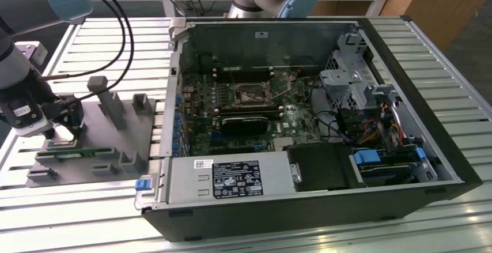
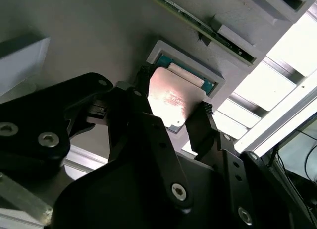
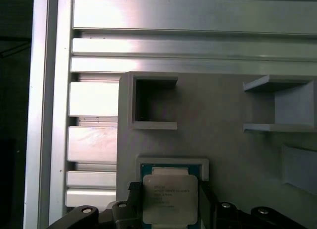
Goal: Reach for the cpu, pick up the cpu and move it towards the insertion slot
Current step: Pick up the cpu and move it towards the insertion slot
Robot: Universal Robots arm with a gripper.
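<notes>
The cpu [image 2: 174, 96] sits between the tool's two black fingers [image 2: 200, 122], which are only starting to close, so the tool [image 2: 173, 99] is not yet clamped on the chip. Its silvery top faces the cameras in both wrist views. It lies at a shallow square pocket [image 3: 171, 163] of the grey fixture [image 3: 223, 130]. The pocket's raised rim and a strip of green show just past the cpu's [image 3: 170, 199] far edge. Whether it has cleared the pocket floor cannot be told.

Just beyond the tool [image 3: 168, 201], the fixture carries open box-shaped holders [image 3: 151, 102]. A narrow green memory stick [image 2: 198, 22] lies in a groove close to the pocket.

In the exterior view the tool [image 1: 65, 131] stands low over the fixture [image 1: 115, 143], which rests on the slatted metal table [image 1: 115, 45]. The slot [image 1: 252, 96] is well away from the tool, toward the exterior view's right, on the green board inside the open computer case [image 1: 430, 149].
</notes>
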